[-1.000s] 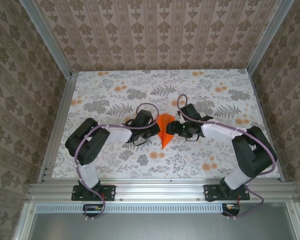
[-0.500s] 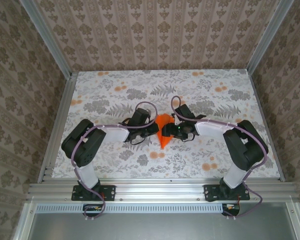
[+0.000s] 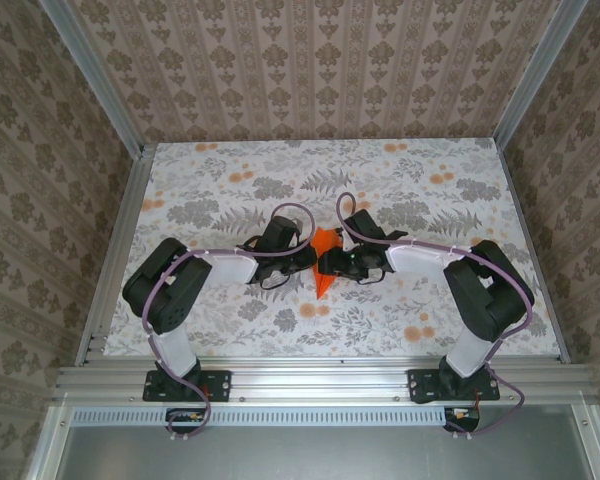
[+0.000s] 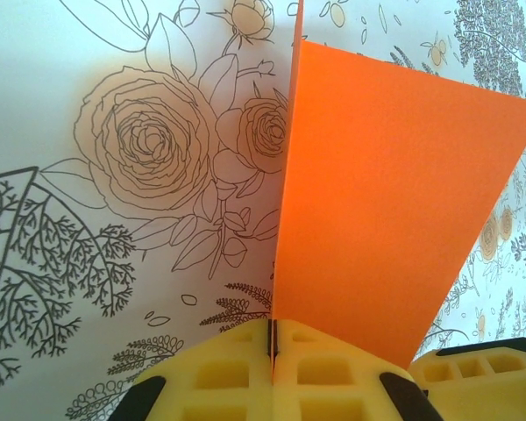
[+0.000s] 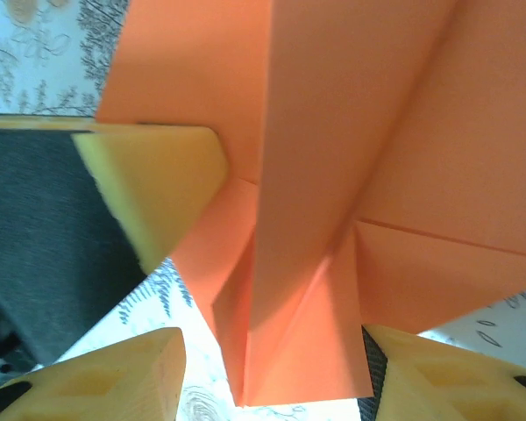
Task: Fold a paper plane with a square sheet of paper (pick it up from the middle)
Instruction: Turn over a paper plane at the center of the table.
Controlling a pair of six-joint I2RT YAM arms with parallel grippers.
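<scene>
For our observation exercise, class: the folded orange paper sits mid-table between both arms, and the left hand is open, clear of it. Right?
Not quite. The left hand is shut, pinching the folded orange paper; the left wrist view shows it. The rest stands.

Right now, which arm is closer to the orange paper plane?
Left, narrowly. The left gripper pinches the paper plane between shut jaws, touching it; the right gripper straddles its folded body from the other side, jaws open.
</scene>
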